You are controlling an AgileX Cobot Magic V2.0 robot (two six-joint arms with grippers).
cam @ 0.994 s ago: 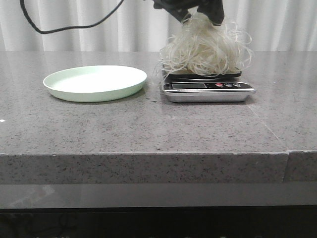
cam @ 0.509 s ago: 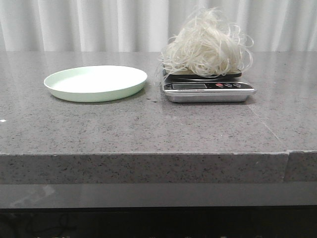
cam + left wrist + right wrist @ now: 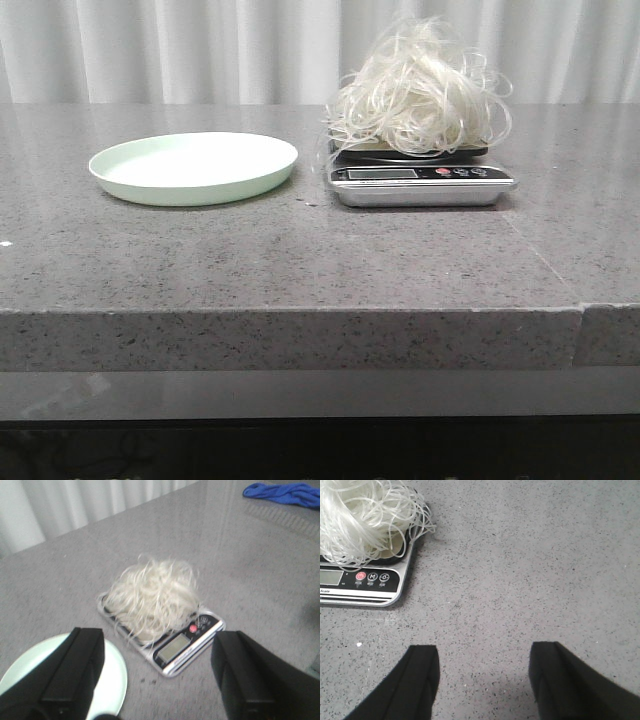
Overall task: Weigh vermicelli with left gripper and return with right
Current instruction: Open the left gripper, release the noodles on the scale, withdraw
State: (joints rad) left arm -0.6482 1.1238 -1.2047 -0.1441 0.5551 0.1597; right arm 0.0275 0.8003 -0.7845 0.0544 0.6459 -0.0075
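The vermicelli (image 3: 418, 95) lies as a fluffy white heap on a small silver kitchen scale (image 3: 420, 180) at the table's centre right. Its strands (image 3: 152, 600) spill over the scale's edges, and they show again in the right wrist view (image 3: 362, 517). A pale green plate (image 3: 193, 166) stands to the left of the scale with nothing on it. My left gripper (image 3: 157, 645) is open, raised above and in front of the scale. My right gripper (image 3: 482, 652) is open over bare stone to the right of the scale (image 3: 365, 582). Neither gripper shows in the front view.
The grey speckled stone table (image 3: 300, 260) has a front edge close to the camera and a seam at the right. A blue cloth (image 3: 287, 492) lies far off on the table. White curtains hang behind.
Two seconds ago my left gripper was shut on the top of the vermicelli above the scale. It has let go and risen out of the front view, and the heap has settled.
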